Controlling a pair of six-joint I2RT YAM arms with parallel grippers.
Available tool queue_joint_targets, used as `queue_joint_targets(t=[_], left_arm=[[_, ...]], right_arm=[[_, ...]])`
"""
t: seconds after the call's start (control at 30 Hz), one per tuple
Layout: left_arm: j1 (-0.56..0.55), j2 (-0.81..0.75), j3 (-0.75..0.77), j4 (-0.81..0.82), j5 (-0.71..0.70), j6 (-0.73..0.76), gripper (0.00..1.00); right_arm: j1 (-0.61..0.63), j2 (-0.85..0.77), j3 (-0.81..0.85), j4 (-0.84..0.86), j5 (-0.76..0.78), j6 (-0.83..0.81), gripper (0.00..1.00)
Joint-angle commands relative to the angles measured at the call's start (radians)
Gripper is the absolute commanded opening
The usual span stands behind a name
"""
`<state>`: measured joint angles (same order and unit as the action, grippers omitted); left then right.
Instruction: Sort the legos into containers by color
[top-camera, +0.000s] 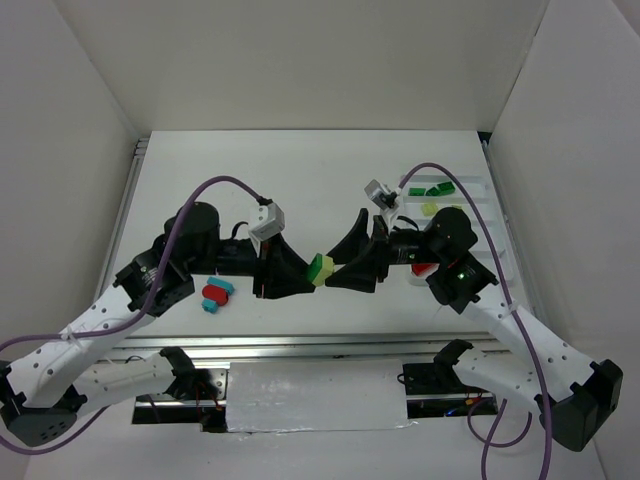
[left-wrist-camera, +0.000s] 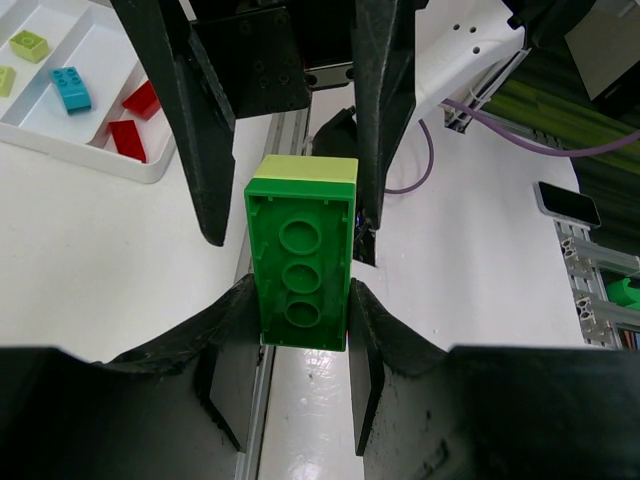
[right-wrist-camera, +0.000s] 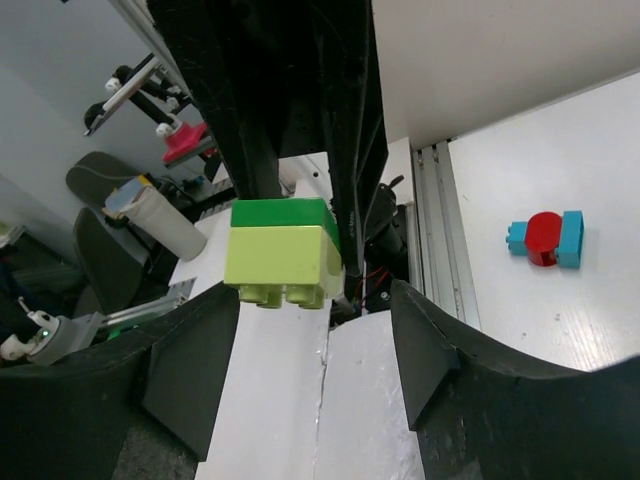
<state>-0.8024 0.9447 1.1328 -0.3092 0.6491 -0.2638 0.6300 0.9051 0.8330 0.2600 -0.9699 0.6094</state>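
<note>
Closest in the left wrist view, the left gripper (left-wrist-camera: 300, 305) is clamped on the long sides of one dark green brick (left-wrist-camera: 300, 250), which is held off the table (left-wrist-camera: 80, 250). One yellow-green brick (left-wrist-camera: 303, 168) is stacked on its far end. That end is flanked by the fingers of the right gripper (right-wrist-camera: 315, 300), whose jaws are spread wide; one finger is seen just beside the stack, the other apart from it. Near the left arm, one red brick (top-camera: 213, 293) is joined to two cyan bricks (top-camera: 225, 286) on the table. Farther off, the white tray (left-wrist-camera: 80, 152) is seen with two yellow-green pieces (left-wrist-camera: 30, 45), one cyan piece (left-wrist-camera: 70, 88) and two red pieces (left-wrist-camera: 140, 98), each colour in its own compartment. Two dark green pieces (top-camera: 437, 187) are counted there in the top view.
</note>
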Motion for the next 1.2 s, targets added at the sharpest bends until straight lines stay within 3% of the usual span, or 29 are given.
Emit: queue_joint_targets(t=[0.0,0.17,0.4,0.57,0.67,0.83,0.9,1.17], left_arm=[[-0.003,-0.001,0.013,0.059,0.03,0.006,0.0],[-0.003,0.005,0.009,0.064,0.032,0.003,0.0],[-0.001,0.025,0.016,0.055,0.017,0.003,0.0],[-0.001,0.035,0.021,0.048,-0.005,0.0,0.0],[0.0,0.034,0.027,0.041,-0.019,-0.003,0.0],[0.022,0.017,0.047,0.012,-0.028,0.001,0.0],[0.029,0.017,0.059,-0.007,-0.019,0.012,0.0],[0.039,-0.007,0.05,-0.019,-0.017,0.025,0.0]], right_arm=[[-0.004,-0.02,-0.005,0.107,-0.035,0.036,0.69],[-0.003,-0.015,-0.005,0.127,-0.027,0.05,0.68],[-0.004,0.02,-0.002,0.163,-0.029,0.073,0.46],[0.0,0.032,-0.012,0.203,-0.039,0.096,0.45],[0.0,0.037,-0.009,0.193,-0.053,0.049,0.0],[-0.035,0.041,-0.029,0.055,-0.072,-0.136,0.0],[-0.07,0.051,-0.044,0.025,-0.151,-0.177,0.0],[-0.139,0.043,-0.069,-0.022,-0.268,-0.246,0.0]])
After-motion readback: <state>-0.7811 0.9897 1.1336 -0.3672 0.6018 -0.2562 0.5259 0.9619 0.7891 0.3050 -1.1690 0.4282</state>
